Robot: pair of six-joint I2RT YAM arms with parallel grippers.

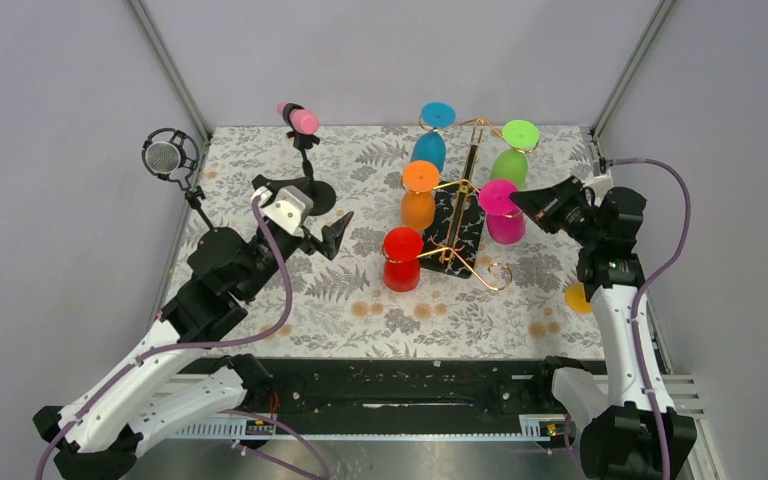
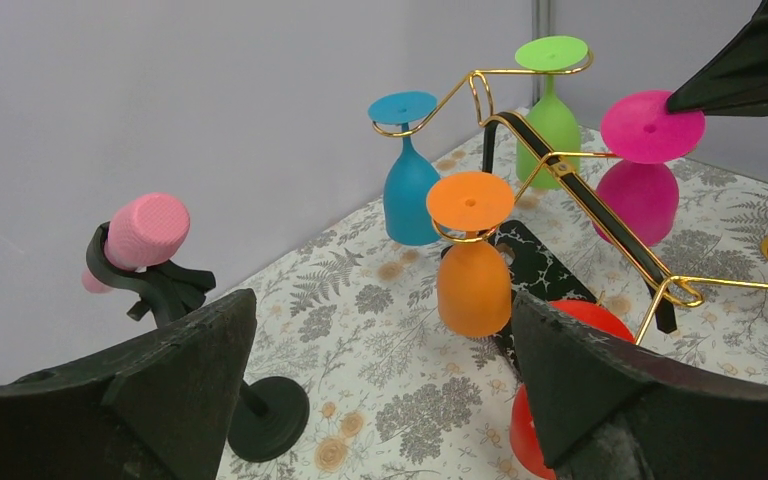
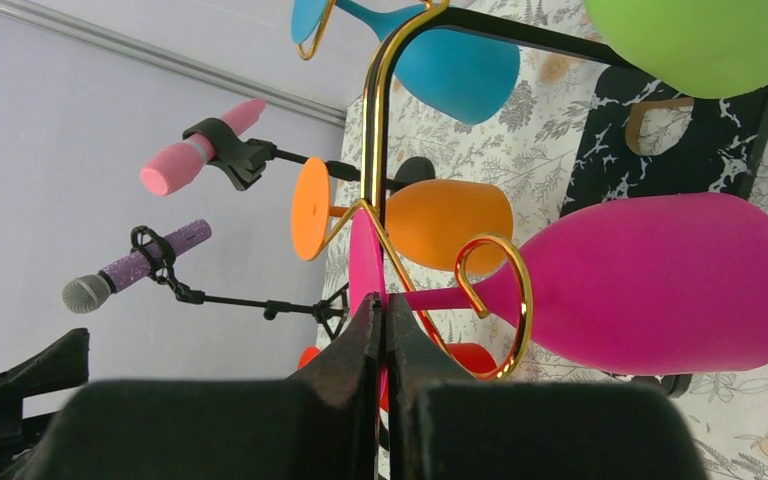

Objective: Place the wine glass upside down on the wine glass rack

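Wine glass rack (image 1: 465, 222): stands upright on the floral table cloth (image 1: 290, 300). Gold arms spread from its central post and the black speckled base lies flat.
Magenta wine glass (image 1: 506, 226): hangs bowl-down on the rack's right side. Its stem passes through a curled loop and its foot sits above the wire.
Right claw (image 1: 515, 200): fingers pressed together, with the tips touching the rim of the magenta foot on the side away from the rack's post. Whether the rim is nipped between the tips cannot be told.
Left claw (image 1: 326, 233): fingers spread wide, nothing held and nothing touched. It stands well apart to the left of the rack, mouth turned toward it.
Other glasses on the rack: blue glass (image 1: 428, 150) and green glass (image 1: 510, 165) on the far side, orange glass (image 1: 418, 208) on the left, red glass (image 1: 401, 262) at the near left. All are bowl-down.
Yellow glass (image 1: 577, 298): off the rack, to its near right, partly hidden behind the right arm.
Pink microphone (image 1: 301, 119): on a black stand, to the far left of the rack.
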